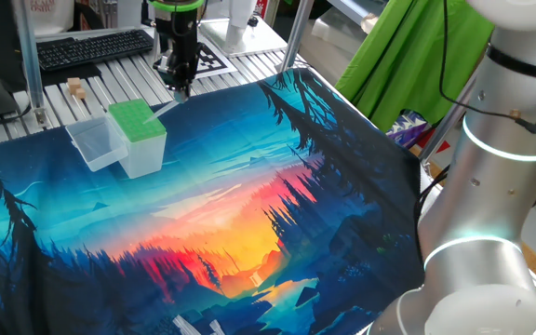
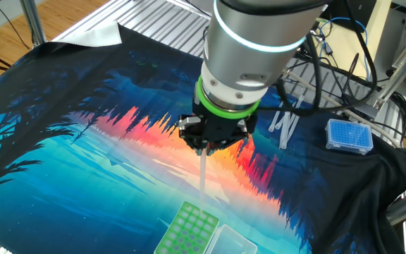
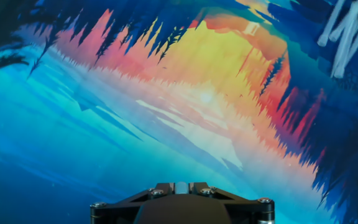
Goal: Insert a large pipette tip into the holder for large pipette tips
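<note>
- The silver robot arm with its glowing pale ring and green collar (image 2: pixel 249 63) reaches down over the table; its black two-finger gripper (image 2: pixel 204 149) hangs above the near end of the cloth in the other fixed view
- The gripper is clenched on the thin, translucent whitish large pipette tip (image 2: pixel 202 180); the tip hangs at a slant, point down, from between the fingers
- The fine point sits just above or at the bright green perforated top of the small holder box with whitish translucent sides (image 2: pixel 186 233); whether it has entered a hole I cannot tell
- From one fixed view the gripper (image 1: pixel 180 87) stands beyond the holder's (image 1: pixel 138 135) far corner, and the held cone there is seen slanting down toward the green top
- A clear colourless plastic tub (image 1: pixel 96 144) rests right against the holder's side; both sit on the printed cloth of blue forest and orange sunset (image 1: pixel 249 205) that covers the table
- Off to the side lie several loose whitish pipette tips (image 2: pixel 285 123), well apart from the holder; a blue tip box (image 2: pixel 349 135) rests near them
- The hand view shows only the gripper's black base (image 3: pixel 180 205) low in the picture, the cloth beneath, and those loose tips in a far corner
- A black keyboard (image 1: pixel 96 48) lies beyond the cloth
</note>
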Robot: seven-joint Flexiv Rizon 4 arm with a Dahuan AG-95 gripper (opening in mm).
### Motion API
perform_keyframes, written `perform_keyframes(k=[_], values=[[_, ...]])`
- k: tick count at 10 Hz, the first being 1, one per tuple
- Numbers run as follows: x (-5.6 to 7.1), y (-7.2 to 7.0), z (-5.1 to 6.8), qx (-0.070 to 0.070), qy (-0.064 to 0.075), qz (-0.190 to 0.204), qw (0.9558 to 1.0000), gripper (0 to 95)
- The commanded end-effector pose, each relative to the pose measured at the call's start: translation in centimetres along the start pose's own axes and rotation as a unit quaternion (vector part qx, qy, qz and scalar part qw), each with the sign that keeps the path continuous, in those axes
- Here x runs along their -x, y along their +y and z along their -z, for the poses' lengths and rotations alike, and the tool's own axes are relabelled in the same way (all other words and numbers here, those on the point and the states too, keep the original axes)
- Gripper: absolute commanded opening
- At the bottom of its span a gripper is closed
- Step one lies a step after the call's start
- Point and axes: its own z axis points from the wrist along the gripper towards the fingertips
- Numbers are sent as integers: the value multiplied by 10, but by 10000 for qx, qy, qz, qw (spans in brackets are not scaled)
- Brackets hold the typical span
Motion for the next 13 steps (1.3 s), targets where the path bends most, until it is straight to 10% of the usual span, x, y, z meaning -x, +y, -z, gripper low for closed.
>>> perform_keyframes(k=[1,9,13], values=[[-2,0,1,-110,228,663,9975,0],[-5,-5,7,-27,520,1868,9810,0],[-5,-6,8,76,698,2749,9589,0]])
